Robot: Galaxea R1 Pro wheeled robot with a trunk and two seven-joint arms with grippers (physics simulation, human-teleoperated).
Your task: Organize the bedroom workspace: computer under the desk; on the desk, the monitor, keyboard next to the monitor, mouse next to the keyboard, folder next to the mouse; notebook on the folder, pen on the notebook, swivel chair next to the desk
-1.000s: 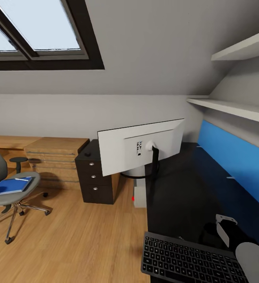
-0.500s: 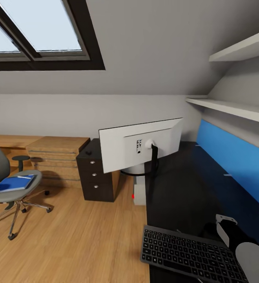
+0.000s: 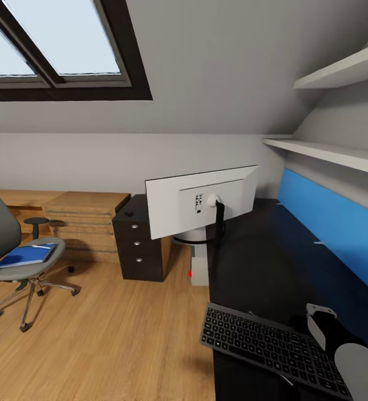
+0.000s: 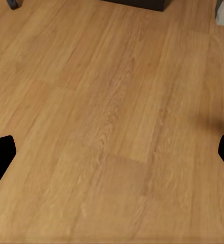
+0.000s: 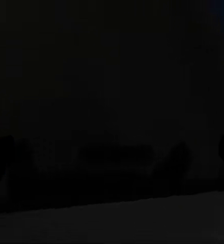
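Keyboard (image 3: 273,348) lies flat on the black desk (image 3: 251,267) near its front edge, well apart from the monitor (image 3: 202,201) standing farther back. Across the wood floor (image 4: 112,122), the blue folder (image 3: 25,255) rests on the swivel chair (image 3: 22,267). The left gripper (image 4: 112,152) hangs over the floor, fingers wide apart; the right gripper's state cannot be told.

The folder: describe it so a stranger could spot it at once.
Look left of the black desk, across the wood floor, to the grey swivel chair. The folder lies flat on its seat. It is bright blue, the one vivid patch on that grey seat.
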